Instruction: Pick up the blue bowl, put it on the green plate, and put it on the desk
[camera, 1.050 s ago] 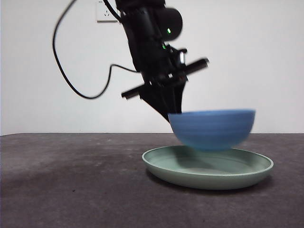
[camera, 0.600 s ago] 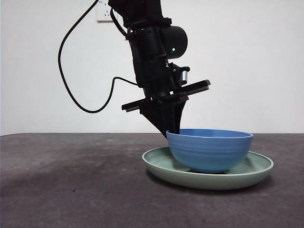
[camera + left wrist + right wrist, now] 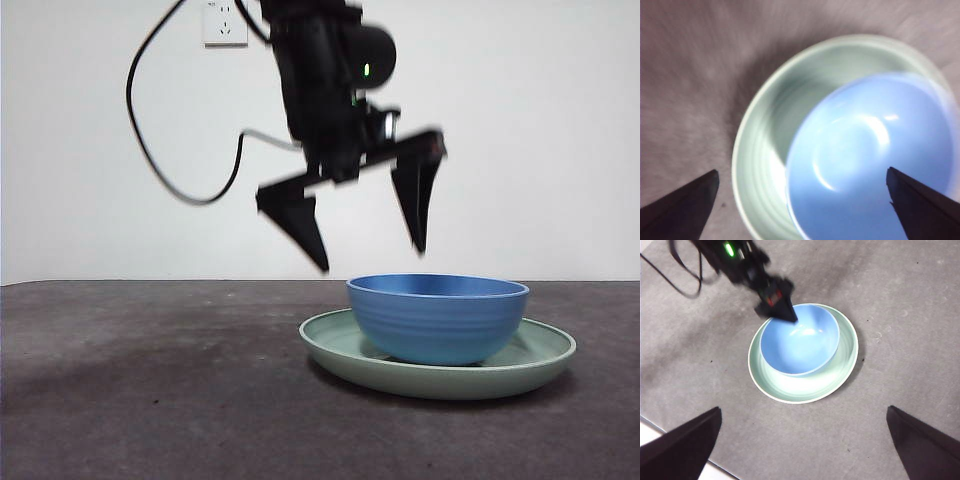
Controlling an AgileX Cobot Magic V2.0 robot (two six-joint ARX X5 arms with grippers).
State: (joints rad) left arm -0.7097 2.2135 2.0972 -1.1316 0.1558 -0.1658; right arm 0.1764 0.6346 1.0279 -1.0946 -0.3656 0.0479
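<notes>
Resting now in the green plate (image 3: 440,368) on the worktop (image 3: 150,380), about midway between the plate's left and right edges: blue bowl (image 3: 438,318), released since half a second ago. Lifted clear above, spread wide: left tool (image 3: 370,255). Blurred in left wrist view. Waiting high, spread, empty: right tool (image 3: 800,440).

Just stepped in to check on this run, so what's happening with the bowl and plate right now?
The blue bowl sits inside the green plate, which rests on the desk. The left claw hovers open just above the bowl's rim, touching nothing. The right claw waits open, high above the desk, looking down on both dishes. The bowl sits off-center on the plate, toward one side of its rim.
</notes>
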